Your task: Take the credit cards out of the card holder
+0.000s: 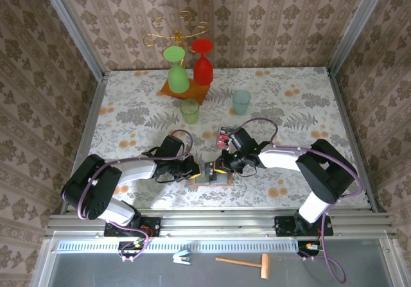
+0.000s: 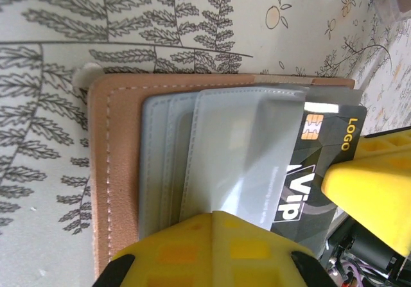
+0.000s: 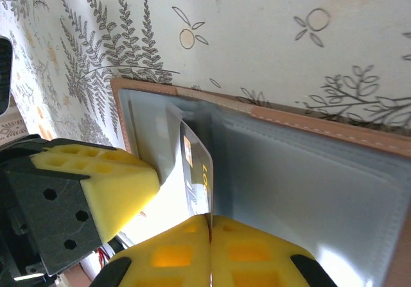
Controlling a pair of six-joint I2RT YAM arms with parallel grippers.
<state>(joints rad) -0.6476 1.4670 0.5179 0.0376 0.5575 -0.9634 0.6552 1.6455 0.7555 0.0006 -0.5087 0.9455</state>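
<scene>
The card holder (image 1: 209, 177) lies open on the table, tan outside (image 2: 119, 171) and grey-blue inside (image 3: 308, 178). A dark credit card (image 2: 314, 165) marked VIP and LOGO sticks halfway out of its clear pocket. My right gripper (image 3: 210, 221) is shut on that card's edge (image 3: 198, 171); in the top view it (image 1: 226, 165) sits at the holder's right side. My left gripper (image 2: 225, 217) is shut, its tips pressed on the pocket, and it (image 1: 194, 169) stands at the holder's left side. A small reddish stack of cards (image 1: 224, 135) lies just behind the right gripper.
A wooden stand base (image 1: 185, 93) at the back carries a green glass (image 1: 177, 75) and a red glass (image 1: 203, 65). A green cup (image 1: 189, 110) and a teal cup (image 1: 241, 101) stand in front of it. A small hammer (image 1: 247, 262) lies below the table's front rail.
</scene>
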